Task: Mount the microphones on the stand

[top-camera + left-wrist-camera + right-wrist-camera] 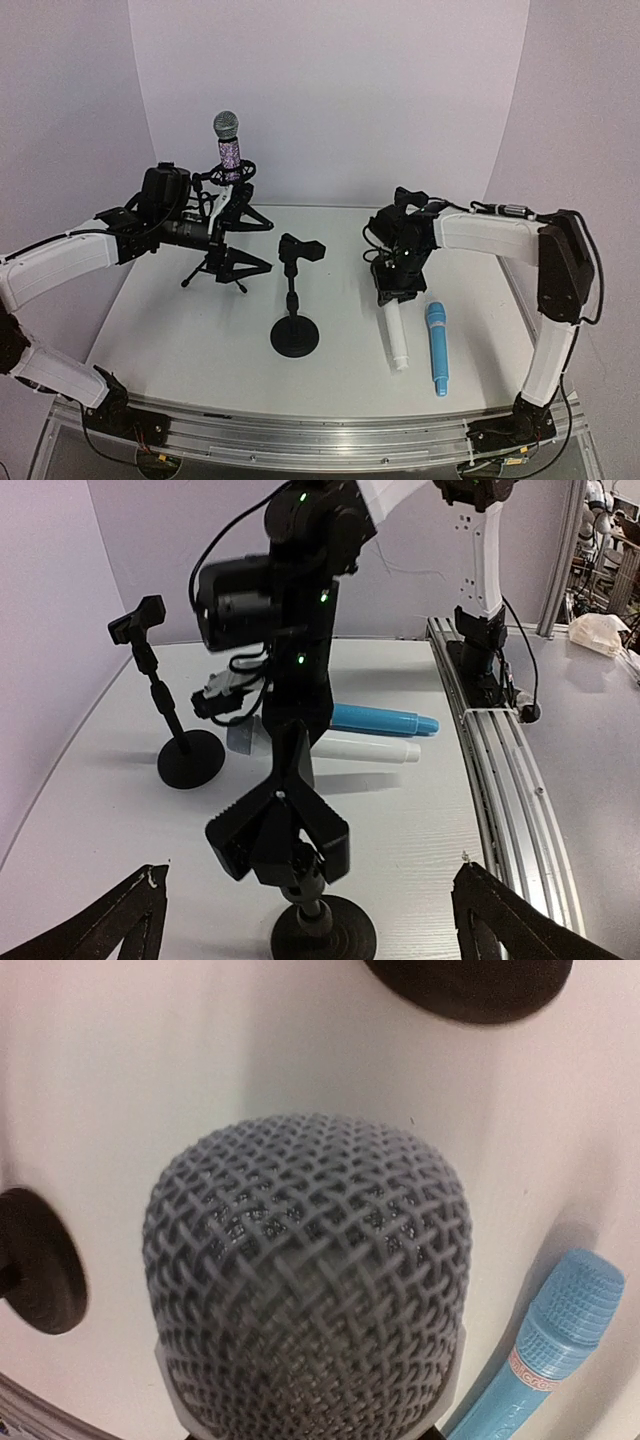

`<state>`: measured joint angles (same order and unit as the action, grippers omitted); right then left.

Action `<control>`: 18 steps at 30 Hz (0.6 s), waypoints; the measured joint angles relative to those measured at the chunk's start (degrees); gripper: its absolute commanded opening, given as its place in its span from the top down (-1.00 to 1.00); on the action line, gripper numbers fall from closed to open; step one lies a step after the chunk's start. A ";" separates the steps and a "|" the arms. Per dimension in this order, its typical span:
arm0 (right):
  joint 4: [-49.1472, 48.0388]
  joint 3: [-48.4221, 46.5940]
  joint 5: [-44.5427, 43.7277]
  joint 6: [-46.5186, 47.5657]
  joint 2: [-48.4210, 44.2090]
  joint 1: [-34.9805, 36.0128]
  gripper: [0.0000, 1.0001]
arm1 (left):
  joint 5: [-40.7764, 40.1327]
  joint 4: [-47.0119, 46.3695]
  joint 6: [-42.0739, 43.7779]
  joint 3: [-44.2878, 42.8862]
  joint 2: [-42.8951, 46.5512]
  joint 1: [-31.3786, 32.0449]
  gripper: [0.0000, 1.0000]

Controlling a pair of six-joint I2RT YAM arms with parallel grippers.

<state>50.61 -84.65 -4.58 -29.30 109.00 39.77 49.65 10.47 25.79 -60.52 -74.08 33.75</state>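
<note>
Blue mic (437,350): near right, flat on table (180,330), just right of white mic, untouched.
White mic (398,342): near right, lifted off table; mesh head at far end, under R claw.
R claw (390,292): down over white mic's head end, pinching the mic.
Step (judged): pickup of white mic.
Method: take barrel just below collar, not mesh; lift straight before tilting so tail clears blue mic; press barrel square into a bare clip.
Round-base stand (295,336): centre, left of white mic; centre clip (301,248) bare; a free seat.
L claw (311,867): far left, spread wide, empty; centre stand's clip ahead of its gap, untouched. Could steady that stand.
Stand behind R claw: holds no mic.
Purple mic (228,140): far left, upright, seated in rear stand (252,216).
Count: mics 3 (purple 1, white 1, blue 1); seated 1, loose 2; stands 3 as far as seen; bare clips 2.
</note>
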 measured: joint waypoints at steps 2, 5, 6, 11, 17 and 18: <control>-1.76 -0.57 0.00 1.94 -3.43 0.00 1.00 | -0.19 -0.01 0.98 -1.42 -2.07 0.38 -0.99; -5.79 -0.47 0.07 5.22 -9.29 0.00 1.00 | -0.33 0.04 2.49 -2.64 -4.14 0.82 -0.97; -7.25 -0.25 0.09 6.19 -11.27 0.00 1.00 | -0.33 0.04 2.91 -2.99 -4.76 0.99 -0.94; -15.21 2.44 0.34 10.22 -20.26 0.00 1.00 | 0.07 0.01 4.27 -4.44 -7.01 1.54 -0.76; -20.33 4.59 1.22 12.72 -22.76 0.00 1.00 | 1.20 0.07 5.83 -6.41 -8.93 1.71 -0.48; -20.83 5.13 1.44 12.87 -22.76 0.00 1.00 | 1.29 0.13 6.25 -6.69 -9.25 1.74 -0.47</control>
<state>29.78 -79.52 -3.14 -16.44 86.24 39.77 50.95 10.60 32.05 -67.21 -83.33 35.50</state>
